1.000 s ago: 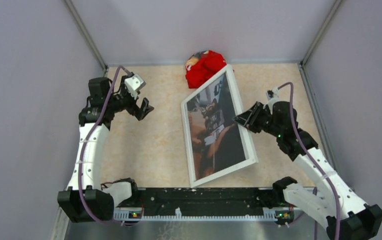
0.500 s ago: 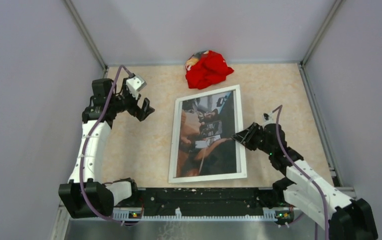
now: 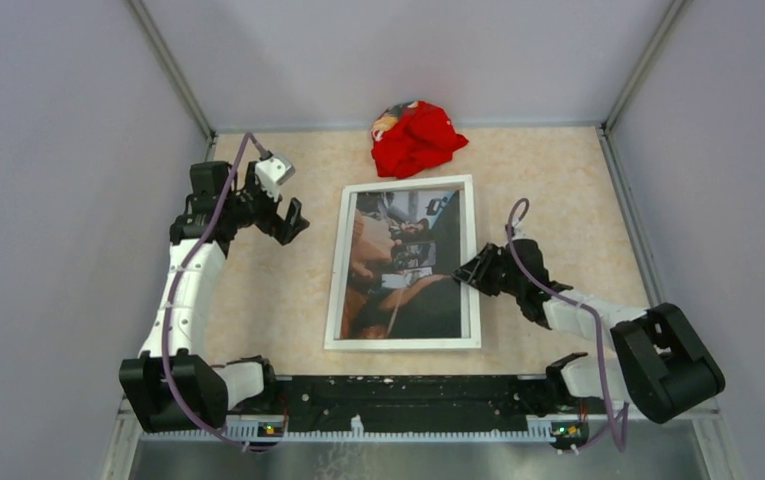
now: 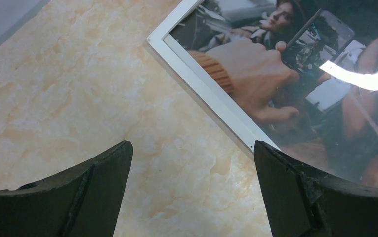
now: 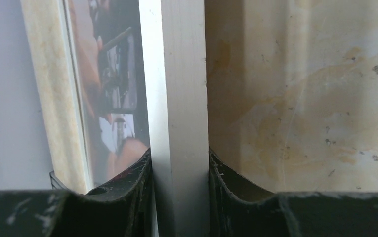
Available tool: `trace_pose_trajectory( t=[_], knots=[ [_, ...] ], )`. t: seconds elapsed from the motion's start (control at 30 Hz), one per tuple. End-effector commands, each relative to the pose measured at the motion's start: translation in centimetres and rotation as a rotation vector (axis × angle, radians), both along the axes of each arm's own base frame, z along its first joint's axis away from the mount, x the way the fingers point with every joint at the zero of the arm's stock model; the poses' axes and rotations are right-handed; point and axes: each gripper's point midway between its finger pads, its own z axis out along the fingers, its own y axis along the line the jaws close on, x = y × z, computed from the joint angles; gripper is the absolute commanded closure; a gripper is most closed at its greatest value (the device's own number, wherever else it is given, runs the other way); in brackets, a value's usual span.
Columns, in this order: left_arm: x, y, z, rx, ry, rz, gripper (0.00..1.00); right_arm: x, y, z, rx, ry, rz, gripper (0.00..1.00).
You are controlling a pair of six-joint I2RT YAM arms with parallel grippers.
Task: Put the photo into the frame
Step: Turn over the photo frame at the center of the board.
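Photo seen inside the frame; only release is left
Its right edge is gripped by right fingers; left fingers spread open

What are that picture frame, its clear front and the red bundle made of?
The frame looks like matte white painted wood: no shine on its border. The clear front is glass or plastic, unclear which; it throws bright glare. The red bundle is cloth, by its crumpled folds.

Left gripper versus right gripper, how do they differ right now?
The left gripper has its fingers wide open; the right gripper has its fingers closed on the frame edge. The left gripper hangs over the table beside the frame; the right gripper sits at its right edge. Both have dark fingers.
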Motion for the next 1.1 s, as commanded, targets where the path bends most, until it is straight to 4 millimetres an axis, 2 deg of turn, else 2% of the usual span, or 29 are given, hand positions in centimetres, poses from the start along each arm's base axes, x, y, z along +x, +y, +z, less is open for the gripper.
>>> trace_pose_trajectory(
  t=[0.0,0.13,0.17,0.2,0.3,0.4,0.57,0.7,0.77,0.87,0.97,1.07],
  knots=[
    [0.8,0.2,-0.4,-0.011,-0.001,0.017,0.01,-0.3,-2.2,-3.5,-0.193,0.038,0.005,0.62],
    [0.7,0.4,-0.9,-0.005,0.009,0.019,0.01,-0.3,-2.0,-3.3,-0.204,0.016,0.041,0.34],
    [0.7,0.4,-1.0,-0.003,0.010,0.018,0.01,-0.1,-1.8,-2.7,-0.197,-0.006,0.055,0.11],
    [0.7,0.4,-1.0,-0.003,0.012,0.017,0.01,0.0,-1.3,-1.9,-0.179,-0.037,0.078,0.02],
    [0.6,0.4,-1.4,0.001,0.018,0.017,0.01,0.5,-0.8,0.6,-0.158,-0.111,0.101,0.01],
    [0.6,0.5,-2.2,0.006,0.034,0.021,0.01,1.3,-2.2,2.3,-0.201,-0.138,0.055,0.01],
    [0.6,1.1,-3.5,0.012,0.071,0.052,0.01,1.8,-7.6,3.0,-0.373,-0.116,-0.130,0.01],
    [1.6,2.4,-4.9,0.019,0.080,0.114,0.01,2.8,-9.8,5.2,-0.447,-0.219,-0.222,0.01],
    [2.1,3.1,-6.1,0.019,0.093,0.146,0.01,3.6,-10.8,6.7,-0.492,-0.304,-0.253,0.01],
    [3.0,3.7,-8.3,0.003,0.123,0.188,0.01,4.5,-14.2,8.2,-0.579,-0.372,-0.441,0.01],
    [3.6,3.6,-11.3,-0.047,0.172,0.211,0.01,4.9,-17.7,9.6,-0.727,-0.465,-0.587,0.01],
    [4.3,2.9,-13.0,-0.119,0.175,0.216,0.01,4.9,-20.8,9.8,-0.870,-0.512,-0.694,0.01]
  ],
)
